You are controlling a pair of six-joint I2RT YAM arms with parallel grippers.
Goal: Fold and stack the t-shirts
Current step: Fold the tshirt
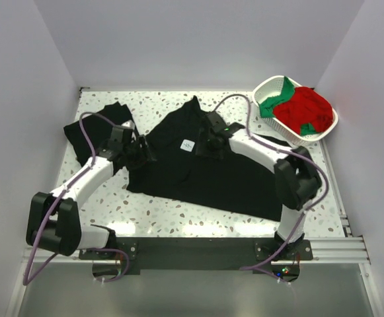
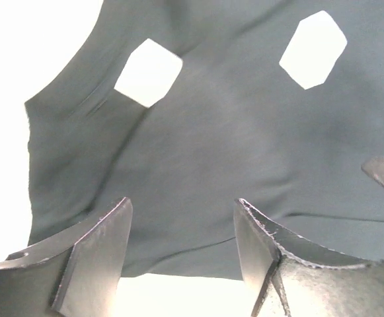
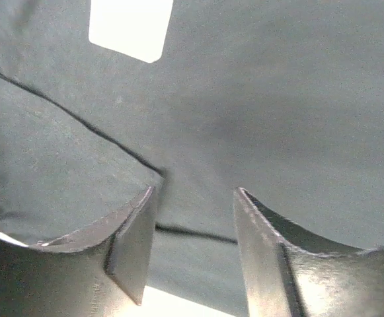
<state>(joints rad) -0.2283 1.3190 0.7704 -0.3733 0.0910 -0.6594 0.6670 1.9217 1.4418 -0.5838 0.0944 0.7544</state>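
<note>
1. Noted basket (image 1: 296, 137) at far right corner, red shirt (image 1: 308, 109) and green shirt (image 1: 274, 102) inside.
2. Found black shirt (image 1: 198, 178) spread mid-bench, label (image 1: 187, 145) up; second black shirt (image 1: 112, 111) folded near far left corner.
3. Found left gripper (image 2: 182, 218), jaws apart, over its left edge; right gripper (image 3: 195, 198), jaws apart, beside label.

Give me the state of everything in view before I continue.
basket: upright, far right
red t-shirt: bunched in basket
green t-shirt: bunched in basket
labelled black t-shirt: spread out, unfolded
second black t-shirt: folded, far left
left gripper: open over black cloth
right gripper: open over black cloth
</note>
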